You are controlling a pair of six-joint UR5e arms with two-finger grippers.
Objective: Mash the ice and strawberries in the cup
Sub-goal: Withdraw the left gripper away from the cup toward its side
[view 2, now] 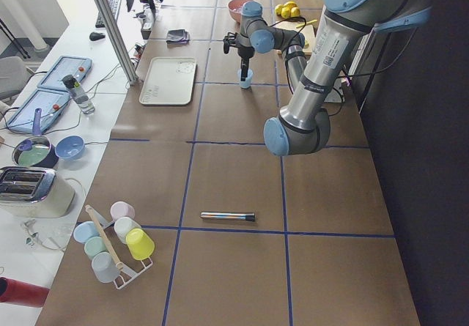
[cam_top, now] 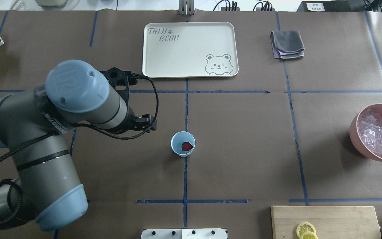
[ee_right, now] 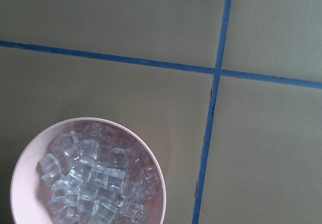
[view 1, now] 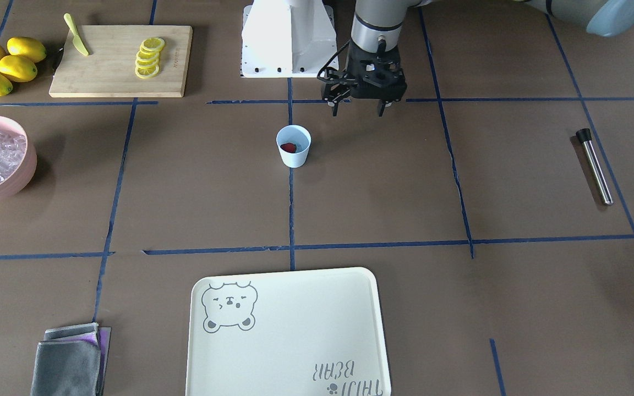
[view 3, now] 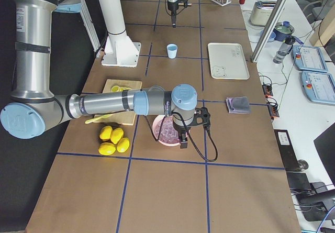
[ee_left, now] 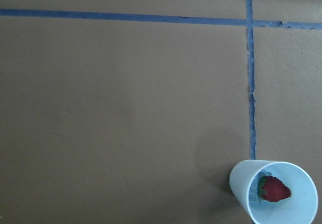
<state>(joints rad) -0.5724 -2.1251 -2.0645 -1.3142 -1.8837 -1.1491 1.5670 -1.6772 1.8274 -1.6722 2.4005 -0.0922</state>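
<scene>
Brown desk (view 1: 383, 187) centre: cup (view 1: 295, 157) holds the strawberry (view 1: 288, 147); left gripper (view 1: 358, 111) jaws released; right gripper (view 3: 183, 139), half hidden over edge bowl (ee_right: 22, 194) of ice (ee_right: 95, 178), jaws' state cannot be told

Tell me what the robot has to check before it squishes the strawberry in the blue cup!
1. Cup upright, nothing touching it: ok.
2. Strawberry inside the cup: ok.
3. Ice moved into the cup: cannot tell; what shows lies in the pink bowl.
4. Left gripper open and empty: ok.
5. Mashing tool held: not ok; the metal rod lies on the table.
6. Right gripper above the bowl, open or shut: cannot tell.
</scene>
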